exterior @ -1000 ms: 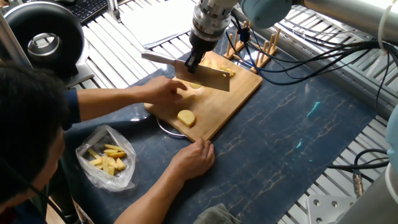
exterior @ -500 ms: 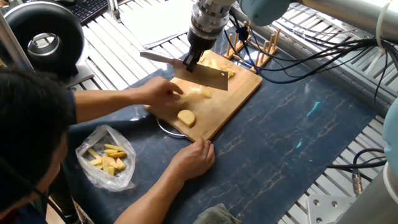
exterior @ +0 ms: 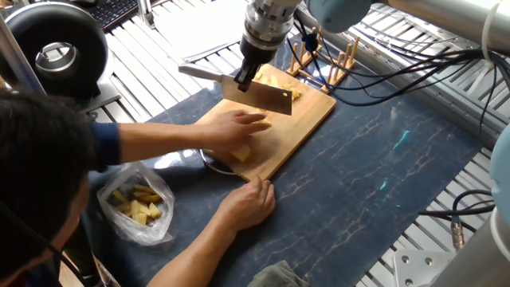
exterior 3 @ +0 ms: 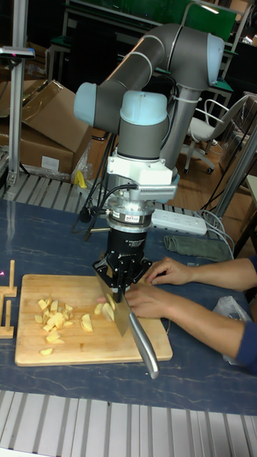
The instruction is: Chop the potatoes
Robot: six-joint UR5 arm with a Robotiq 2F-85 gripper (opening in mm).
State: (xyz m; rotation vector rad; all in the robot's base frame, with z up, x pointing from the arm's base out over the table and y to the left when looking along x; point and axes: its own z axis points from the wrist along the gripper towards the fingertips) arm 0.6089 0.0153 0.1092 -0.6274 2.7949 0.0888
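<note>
Pale yellow and wet-looking, the potatoes (exterior 3: 56, 315) are peeled chunks that I judge to be light, firm and slick, prone to skid or roll under a blade, so each is best pinned by its flat cut face or held at its end away from the edge. Nearest the fixed camera, at about 8 o'clock from the board, a clear plastic bag (exterior: 137, 209) holds other yellow pieces, not the ones to chop. The person's one hand (exterior: 249, 203) steadies the near corner of the wooden cutting board (exterior: 311, 115) on the dark surface (exterior: 374, 175), while the other hand (exterior: 239, 126) reaches over a potato piece (exterior: 241, 152) near the board's middle. Just beyond, the end effector (exterior: 249, 73) is pinching the top of a cleaver's blade, which hangs above the board. Already cut pieces lie in a heap at about 3 o'clock behind the blade.
</note>
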